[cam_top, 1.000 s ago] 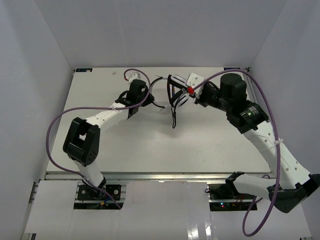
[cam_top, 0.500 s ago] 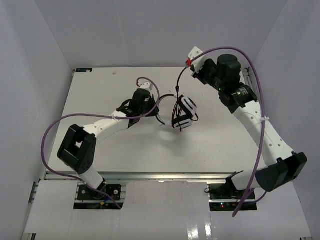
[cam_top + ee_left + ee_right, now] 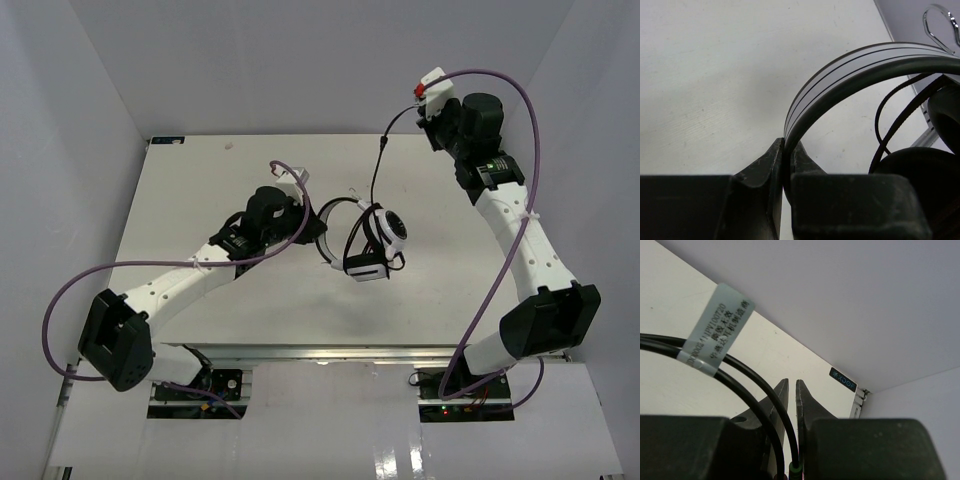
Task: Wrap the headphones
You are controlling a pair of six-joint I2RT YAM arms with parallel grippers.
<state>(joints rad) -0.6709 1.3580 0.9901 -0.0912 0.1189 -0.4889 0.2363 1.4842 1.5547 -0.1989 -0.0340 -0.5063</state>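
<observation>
White left arm [image 3: 180,285] with black joint housings, matching right arm [image 3: 525,240], thick purple cables [image 3: 484,71] along both, black tapered claw fingers [image 3: 762,167]

- I worked in a robotics lab test cell: plain pale-grey panel walls [image 3: 300,60] boxed in a flat white matte table [image 3: 200,180].
- Two white-and-black jointed robot arms [image 3: 170,285] were mounted at a silver aluminium rail [image 3: 320,351], trailing thick purple cables [image 3: 490,71].
</observation>
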